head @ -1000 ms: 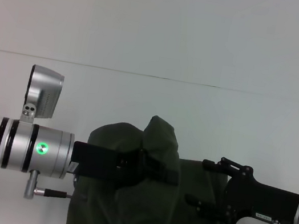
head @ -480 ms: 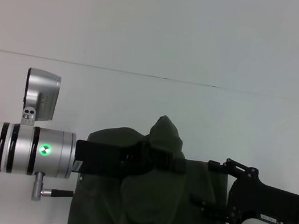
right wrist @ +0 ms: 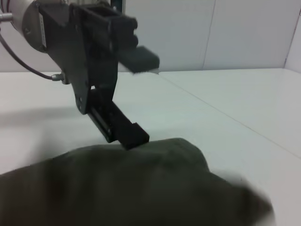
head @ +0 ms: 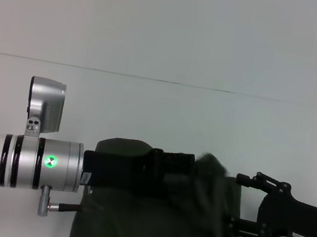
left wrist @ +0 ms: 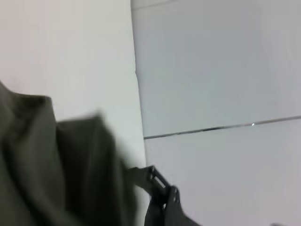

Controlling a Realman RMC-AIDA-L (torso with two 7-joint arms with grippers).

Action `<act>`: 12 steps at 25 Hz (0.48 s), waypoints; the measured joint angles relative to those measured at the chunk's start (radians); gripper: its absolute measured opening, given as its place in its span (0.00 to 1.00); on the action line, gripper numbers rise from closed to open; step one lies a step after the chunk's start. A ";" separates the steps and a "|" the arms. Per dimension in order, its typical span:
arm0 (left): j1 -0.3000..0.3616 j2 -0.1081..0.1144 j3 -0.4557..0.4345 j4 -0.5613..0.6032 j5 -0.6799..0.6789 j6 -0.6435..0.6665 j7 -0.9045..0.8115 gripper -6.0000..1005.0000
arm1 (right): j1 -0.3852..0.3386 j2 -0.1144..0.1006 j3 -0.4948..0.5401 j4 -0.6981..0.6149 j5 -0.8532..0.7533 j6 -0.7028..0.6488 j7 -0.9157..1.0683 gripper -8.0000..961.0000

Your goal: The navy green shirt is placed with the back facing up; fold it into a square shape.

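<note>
Left tool (head: 190, 164) has released the shirt (head: 158, 223); fold fallen.

Navy green shirt (head: 158, 223): soft matt cloth, woven/knit not resolvable, loose rounded folds, no sheen.

Left gripper (head: 184, 163): matt black, looks like plastic or coated metal; fingers (right wrist: 124, 132) flat-sided, hard-edged, dull finish. Left arm wrist section (head: 40, 162): brushed silver metal w/ satin gloss, black rings, small metal connector pin.

Right gripper (head: 242, 201): same matt black finish, thin link bars; black body at frame edge.

Tabletop (head: 160, 106): smooth matt white, uniform, one thin dark seam line across.
</note>
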 joint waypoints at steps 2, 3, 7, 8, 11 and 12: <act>0.000 0.000 -0.001 -0.005 -0.012 -0.003 -0.001 0.56 | -0.011 0.000 0.000 -0.011 0.000 -0.005 0.003 0.91; 0.000 0.000 -0.001 -0.007 -0.018 -0.004 -0.003 0.60 | -0.019 0.000 0.000 -0.022 0.000 -0.009 0.007 0.91; 0.002 0.004 0.000 -0.002 -0.028 -0.016 -0.003 0.78 | -0.049 0.000 0.042 -0.055 0.006 -0.015 0.016 0.91; 0.003 0.007 -0.001 0.000 -0.030 -0.016 -0.002 0.82 | -0.058 0.000 0.064 -0.065 0.008 -0.020 0.017 0.91; 0.019 0.026 0.001 0.006 -0.067 0.001 0.015 0.90 | -0.076 -0.001 0.139 -0.087 0.017 -0.054 0.019 0.91; 0.022 0.030 0.003 0.008 -0.069 0.004 0.017 0.90 | -0.079 -0.002 0.164 -0.090 0.020 -0.069 0.027 0.91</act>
